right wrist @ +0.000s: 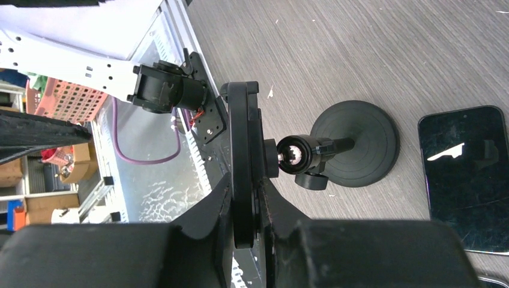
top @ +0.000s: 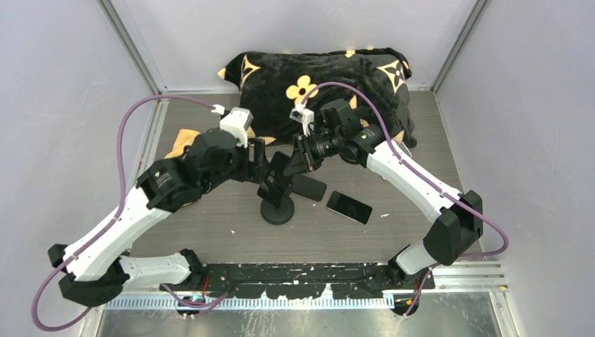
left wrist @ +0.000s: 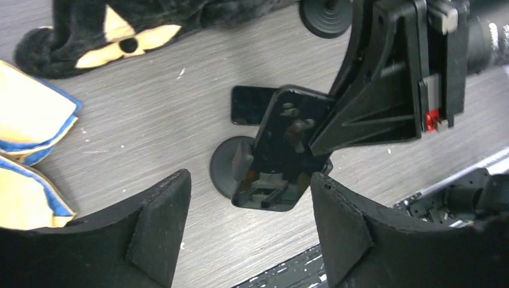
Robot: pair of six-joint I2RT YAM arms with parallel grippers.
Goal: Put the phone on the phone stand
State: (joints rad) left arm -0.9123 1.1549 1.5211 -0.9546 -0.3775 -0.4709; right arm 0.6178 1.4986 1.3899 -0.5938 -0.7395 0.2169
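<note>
Fingers of the right hand (right wrist: 245, 192) clench the phone (left wrist: 279, 150) against the head of the phone stand (right wrist: 360, 129). Only the right wrist view shows it edge-on, with the ball joint behind. The left hand (left wrist: 249, 180) hangs released before the phone's glossy face. From above, a second phone (top: 349, 207) and a third phone (top: 309, 187) lie flat on the desk (top: 210, 232) beside the stand's base.

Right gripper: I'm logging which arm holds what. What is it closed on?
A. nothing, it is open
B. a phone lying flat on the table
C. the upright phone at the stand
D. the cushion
C: in the right wrist view the right gripper pinches the upright phone edge-on, at the cradle of the phone stand.
</note>
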